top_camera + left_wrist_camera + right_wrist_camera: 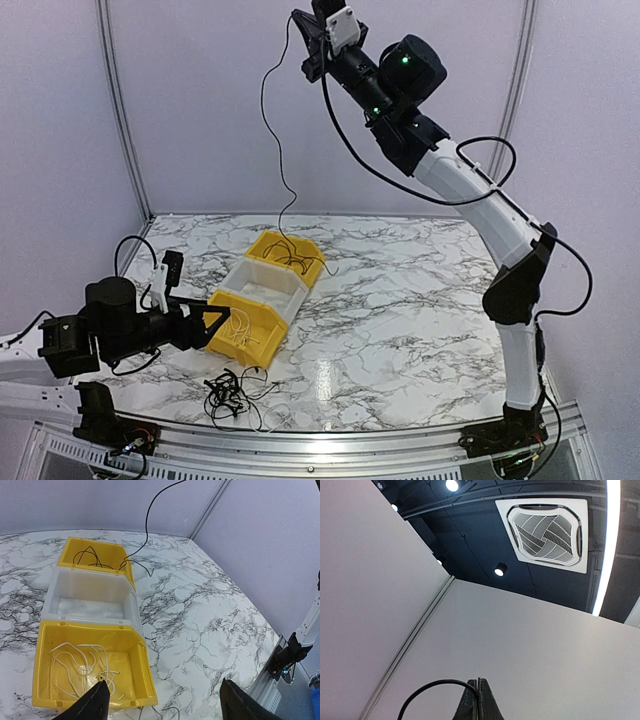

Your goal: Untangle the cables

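Observation:
A tangle of thin black cables (232,392) lies on the marble table near the front edge. My right gripper (298,22) is raised high and shut on one black cable (268,120), which hangs down into the far yellow bin (290,255). In the right wrist view the fingers (479,702) pinch that cable (427,687). The near yellow bin (245,335) holds white cables (75,662). My left gripper (160,700) is open and empty, low beside the near yellow bin. The hanging cable also shows in the left wrist view (150,515).
A white bin (268,285) sits between the two yellow bins. The far bin (95,555) holds coiled black cable. Pale walls close in the table's back and sides. A metal rail (330,440) runs along the front edge.

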`<state>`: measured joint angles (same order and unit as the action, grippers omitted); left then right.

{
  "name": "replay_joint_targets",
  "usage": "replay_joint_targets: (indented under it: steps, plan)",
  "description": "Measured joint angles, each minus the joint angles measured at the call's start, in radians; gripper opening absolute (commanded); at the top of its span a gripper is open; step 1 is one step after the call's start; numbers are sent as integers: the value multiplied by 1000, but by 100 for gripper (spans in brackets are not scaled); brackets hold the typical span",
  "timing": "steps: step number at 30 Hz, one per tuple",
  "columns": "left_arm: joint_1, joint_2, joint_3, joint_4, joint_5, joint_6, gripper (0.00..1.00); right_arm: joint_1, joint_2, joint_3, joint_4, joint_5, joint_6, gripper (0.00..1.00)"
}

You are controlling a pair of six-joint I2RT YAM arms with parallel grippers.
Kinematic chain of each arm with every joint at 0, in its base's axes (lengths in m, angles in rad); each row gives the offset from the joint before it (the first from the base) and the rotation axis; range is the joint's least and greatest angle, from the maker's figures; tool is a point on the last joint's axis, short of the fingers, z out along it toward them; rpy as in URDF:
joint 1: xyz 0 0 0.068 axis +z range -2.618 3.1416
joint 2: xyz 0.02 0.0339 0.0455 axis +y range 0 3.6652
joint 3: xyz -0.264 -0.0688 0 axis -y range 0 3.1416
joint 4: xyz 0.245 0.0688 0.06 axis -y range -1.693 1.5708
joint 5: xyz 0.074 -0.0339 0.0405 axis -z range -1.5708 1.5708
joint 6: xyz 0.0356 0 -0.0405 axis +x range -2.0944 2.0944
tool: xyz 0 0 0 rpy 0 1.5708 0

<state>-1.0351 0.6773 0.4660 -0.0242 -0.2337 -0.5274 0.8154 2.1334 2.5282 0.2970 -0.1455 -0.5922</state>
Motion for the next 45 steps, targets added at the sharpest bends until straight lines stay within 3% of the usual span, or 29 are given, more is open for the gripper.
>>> replay_joint_targets:
  steps: [11, 20, 31, 41, 45]
  plan:
    - [0, -34, 0, -68, -31, 0, 80, 22, 9, 27, 122, -14, 44, 0]
    - [0, -63, 0, -107, -47, 0, 80, 2, 12, -37, 119, 7, 125, 0]
    - [0, -100, -1, -124, -64, -12, 80, -44, 53, -348, -30, 7, 254, 0]
    - [0, -137, -37, -127, -73, -42, 80, -53, 24, -721, -150, -87, 212, 0]
    - [0, -156, -45, -130, -84, -55, 80, -53, 14, -799, -224, -130, 172, 0]
